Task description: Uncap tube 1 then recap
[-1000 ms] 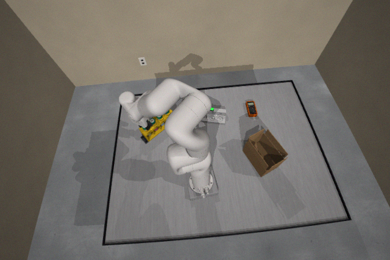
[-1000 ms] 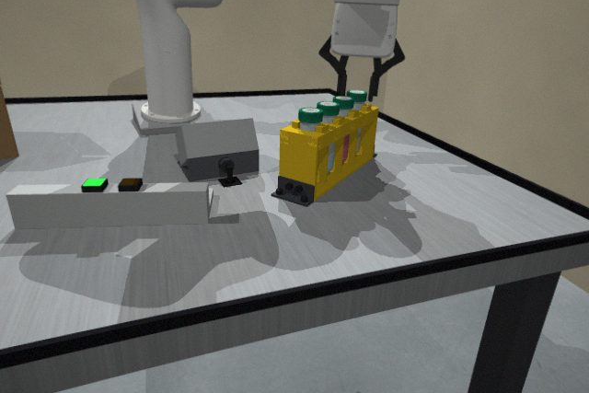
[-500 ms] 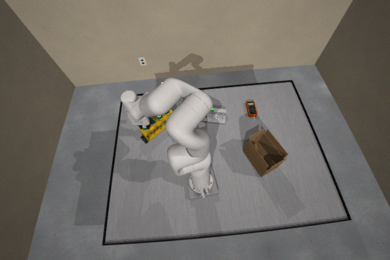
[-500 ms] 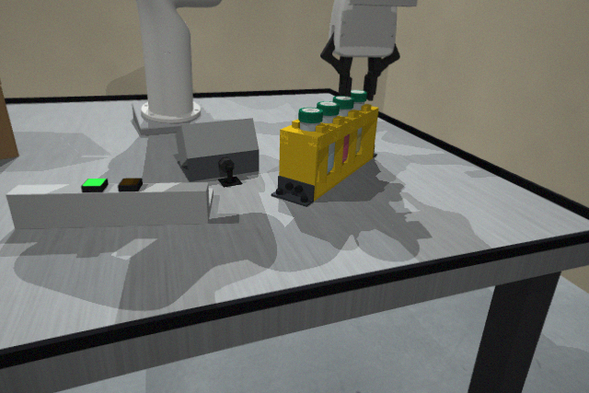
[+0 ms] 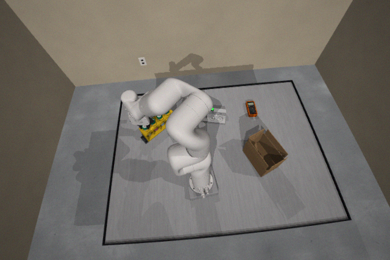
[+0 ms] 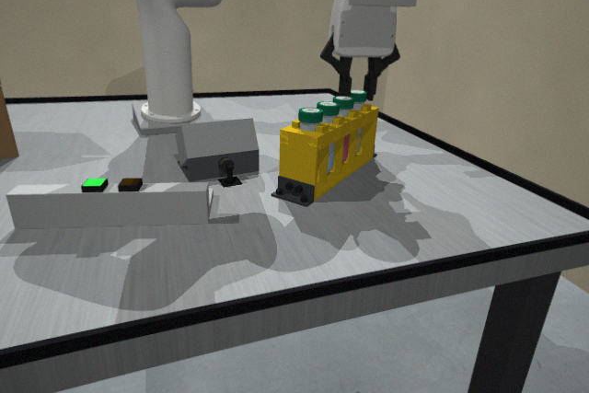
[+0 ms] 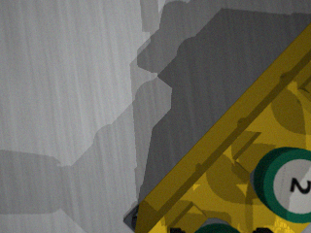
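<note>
The yellow decapping station [image 6: 328,151] stands near the table's far right edge and holds four tubes with green caps. My gripper [image 6: 357,86] points straight down over the farthest tube and is open around the cap of tube 1 [image 6: 358,94], which sits on its tube. The caps of tube 2 [image 6: 343,100], tube 3 [image 6: 328,107] and tube 4 [image 6: 310,115] are on. The wrist view shows the station's end [image 7: 233,170], the cap marked 2 [image 7: 287,184] and a rim of the cap of tube 1. On the grey cap tray [image 6: 109,205] the green lamp [image 6: 94,184] is lit and the amber lamp [image 6: 130,183] is dark.
A grey sloped housing [image 6: 218,145] stands between the arm's base and the tray; a small black knob [image 6: 229,172] is in front of it. An orange multimeter [image 5: 251,108] and an open cardboard box [image 5: 264,152] lie on the other side of the table.
</note>
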Controlling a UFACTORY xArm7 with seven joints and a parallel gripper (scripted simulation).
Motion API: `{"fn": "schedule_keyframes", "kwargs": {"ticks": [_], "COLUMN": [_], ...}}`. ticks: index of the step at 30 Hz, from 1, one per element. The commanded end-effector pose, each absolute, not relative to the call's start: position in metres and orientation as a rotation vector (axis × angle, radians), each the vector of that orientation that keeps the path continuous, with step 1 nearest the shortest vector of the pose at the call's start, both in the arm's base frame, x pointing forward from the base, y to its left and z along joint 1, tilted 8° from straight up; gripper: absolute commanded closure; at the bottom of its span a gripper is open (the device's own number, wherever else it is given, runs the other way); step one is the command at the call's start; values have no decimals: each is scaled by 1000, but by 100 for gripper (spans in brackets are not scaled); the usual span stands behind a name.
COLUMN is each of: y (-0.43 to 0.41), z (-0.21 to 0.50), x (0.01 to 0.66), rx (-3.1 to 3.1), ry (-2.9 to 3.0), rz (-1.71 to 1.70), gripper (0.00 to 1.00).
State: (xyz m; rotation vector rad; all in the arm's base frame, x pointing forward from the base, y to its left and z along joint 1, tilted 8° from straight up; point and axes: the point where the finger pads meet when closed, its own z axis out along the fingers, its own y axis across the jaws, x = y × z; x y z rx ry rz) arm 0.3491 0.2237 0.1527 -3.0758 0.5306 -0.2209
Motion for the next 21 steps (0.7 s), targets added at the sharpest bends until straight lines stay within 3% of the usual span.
{"fn": "schedule_keyframes", "kwargs": {"ticks": [1,21], "y": [224,224], "z": [154,153], "x": [350,350], "rx": [-3003,-2337], "ry": [799,1960], "rz": [-222,-177], "gripper": [100,100]}}
